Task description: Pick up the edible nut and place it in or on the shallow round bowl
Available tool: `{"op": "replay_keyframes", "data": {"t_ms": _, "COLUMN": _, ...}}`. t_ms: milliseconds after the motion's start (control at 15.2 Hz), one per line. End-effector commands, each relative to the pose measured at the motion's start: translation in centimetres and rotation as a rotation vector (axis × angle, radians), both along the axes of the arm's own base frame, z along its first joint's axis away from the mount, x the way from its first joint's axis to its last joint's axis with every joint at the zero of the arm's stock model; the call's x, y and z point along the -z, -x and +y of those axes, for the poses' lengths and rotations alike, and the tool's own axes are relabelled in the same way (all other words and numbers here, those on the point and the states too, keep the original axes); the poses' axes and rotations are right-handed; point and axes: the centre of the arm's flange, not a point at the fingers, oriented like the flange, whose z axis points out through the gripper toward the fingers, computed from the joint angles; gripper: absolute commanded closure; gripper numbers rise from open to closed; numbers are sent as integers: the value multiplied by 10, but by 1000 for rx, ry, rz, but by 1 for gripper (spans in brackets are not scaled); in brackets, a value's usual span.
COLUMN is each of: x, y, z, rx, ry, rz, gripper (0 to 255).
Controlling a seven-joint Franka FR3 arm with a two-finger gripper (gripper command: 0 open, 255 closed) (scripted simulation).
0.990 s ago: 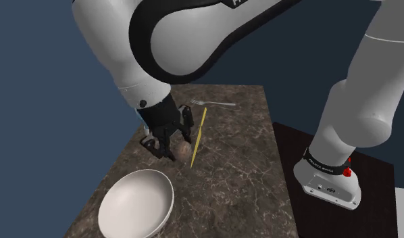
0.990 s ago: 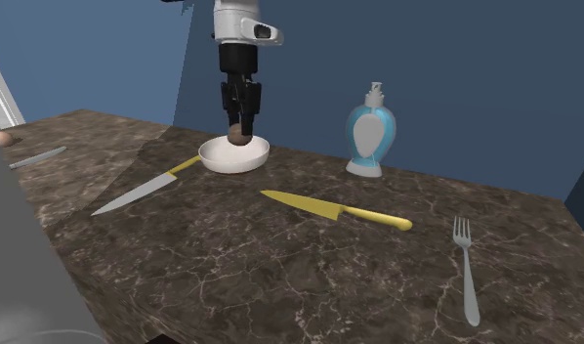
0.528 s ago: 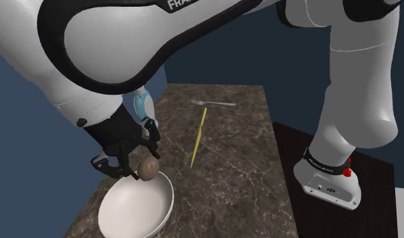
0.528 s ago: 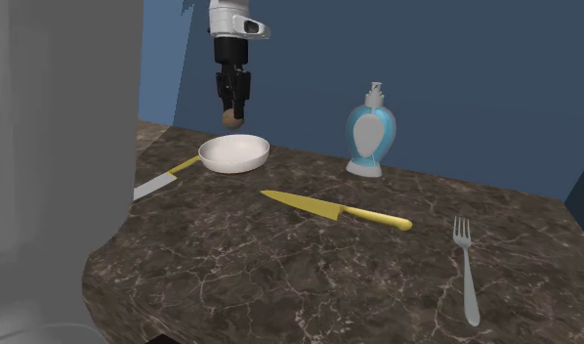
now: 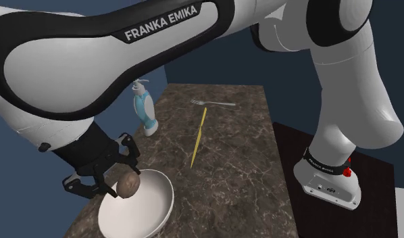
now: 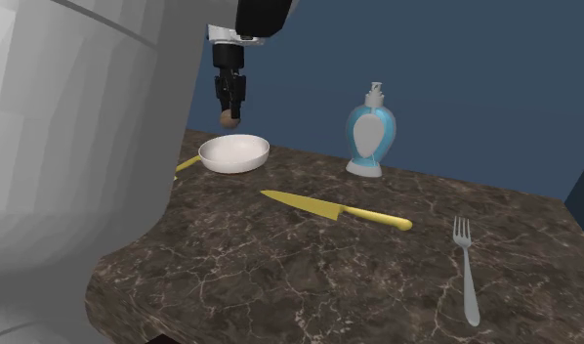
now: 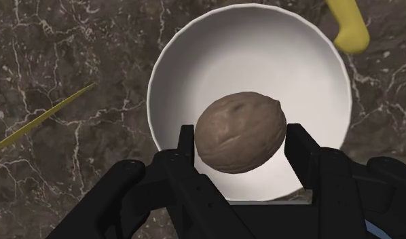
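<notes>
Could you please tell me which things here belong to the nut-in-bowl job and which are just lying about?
Part of the job:
walnut, clasped in the gripper
white bowl beneath it

Just lying about:
soap dispenser
yellow knife
fork
yellow handle beside the bowl

Soap dispenser point(image 6: 369, 132), yellow knife point(image 6: 334, 209), fork point(image 6: 465, 269); dark marbled counter point(image 6: 280, 279)

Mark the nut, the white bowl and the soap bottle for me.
nut point(image 7: 241, 132): wrist view, middle of its shell.
white bowl point(image 7: 263, 41): wrist view, bare inner wall.
soap bottle point(image 6: 368, 137): second exterior view, blue body.
</notes>
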Motion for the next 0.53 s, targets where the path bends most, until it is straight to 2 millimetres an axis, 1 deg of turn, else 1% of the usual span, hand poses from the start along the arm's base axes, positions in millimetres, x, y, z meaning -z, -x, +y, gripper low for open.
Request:
{"op": "replay_keyframes", "data": {"t_ms": 0, "x": 11, "y": 0, "z": 1, "rx": 0, "ry": 0, "rz": 0, "gripper": 255}}
{"op": "replay_keyframes", "data": {"t_ms": 462, "x": 48, "y": 0, "z": 1, "rx": 0, "ry": 0, "rz": 0, "gripper": 255}}
